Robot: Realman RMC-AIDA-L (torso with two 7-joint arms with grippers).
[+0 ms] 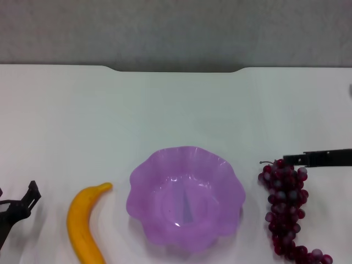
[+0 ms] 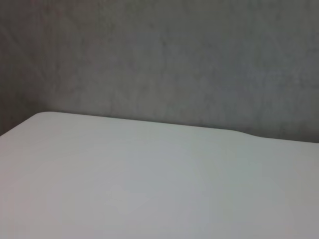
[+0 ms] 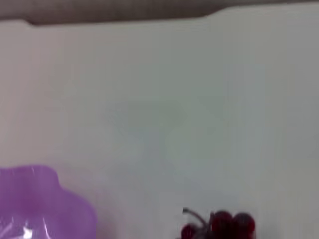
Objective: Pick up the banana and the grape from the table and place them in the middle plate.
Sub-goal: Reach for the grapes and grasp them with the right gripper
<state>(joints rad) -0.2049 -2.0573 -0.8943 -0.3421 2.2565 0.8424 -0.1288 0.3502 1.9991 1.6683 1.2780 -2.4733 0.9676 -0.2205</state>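
Starting nearest us, the banana [image 1: 83,224] lies left of the empty middle plate [image 1: 186,198], the grape [image 1: 287,212] right; our left gripper [image 1: 19,206] waits nearby; the right gripper [image 1: 319,158] reaches over the stem; a loose pinch risks dropping berries.

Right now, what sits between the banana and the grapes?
In the head view, the purple plate lies between the banana and the grapes, touching neither, and it is empty.
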